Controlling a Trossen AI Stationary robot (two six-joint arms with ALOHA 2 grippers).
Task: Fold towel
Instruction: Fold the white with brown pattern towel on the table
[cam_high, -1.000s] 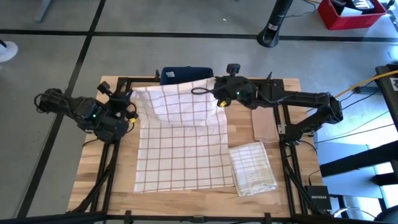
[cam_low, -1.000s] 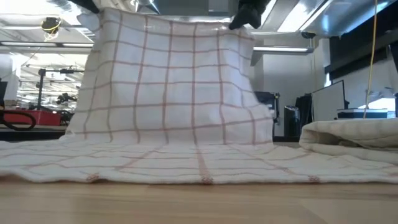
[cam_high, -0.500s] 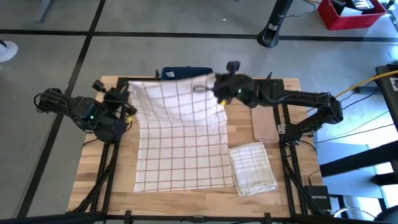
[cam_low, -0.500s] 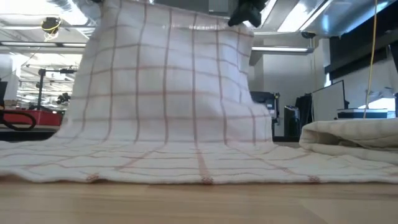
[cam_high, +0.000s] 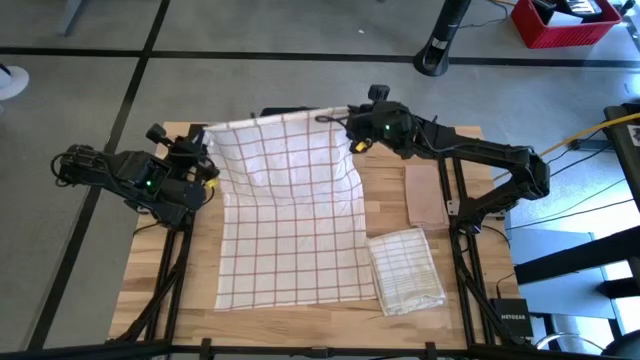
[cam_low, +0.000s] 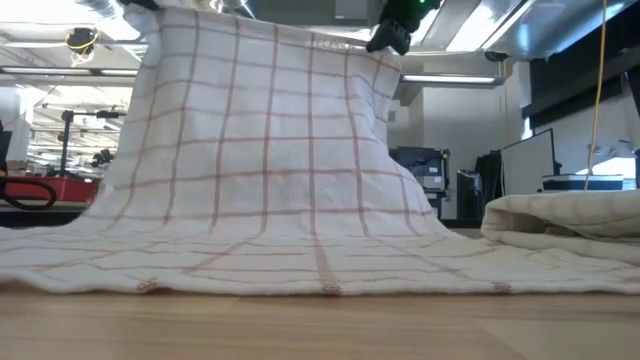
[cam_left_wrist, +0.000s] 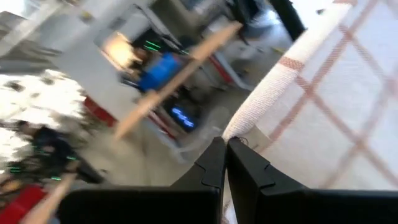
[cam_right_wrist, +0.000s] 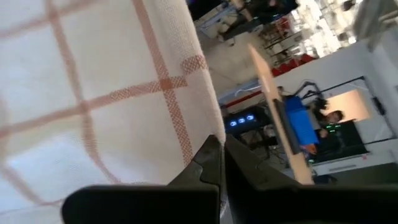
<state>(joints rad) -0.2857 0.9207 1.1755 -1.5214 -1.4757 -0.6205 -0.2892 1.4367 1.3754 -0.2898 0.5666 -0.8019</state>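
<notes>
1. Nearest the front edge of the worktop (cam_high: 300, 325), the front half of the checked towel (cam_high: 290, 225) lies flat, as it did a second ago; its front hem has not shifted.
2. Just beside it on the right sits a folded cloth (cam_high: 407, 268), untouched, with a brown sheet (cam_high: 425, 195) behind that.
3. Farther back, the rear half of the towel hangs as a lifted sheet; in the low view it rises steeply from the worktop to its top edge.
4. The left hand (cam_high: 200, 160) is clamped on the towel's rear left corner; its wrist view shows the fingers (cam_left_wrist: 214, 163) pressed together on the hem.
5. The right hand (cam_high: 352, 128) is likewise closed on the rear right corner, fingers (cam_right_wrist: 211, 158) pinched on the cloth.
6. Over the last second both hands have carried the held edge away from the front, so the fold that was leaning forward has opened out again and the dark blue thing behind is now almost hidden.
7. That suggests the fold is not yet made: the rear edge must still travel forward onto the front hem.
</notes>
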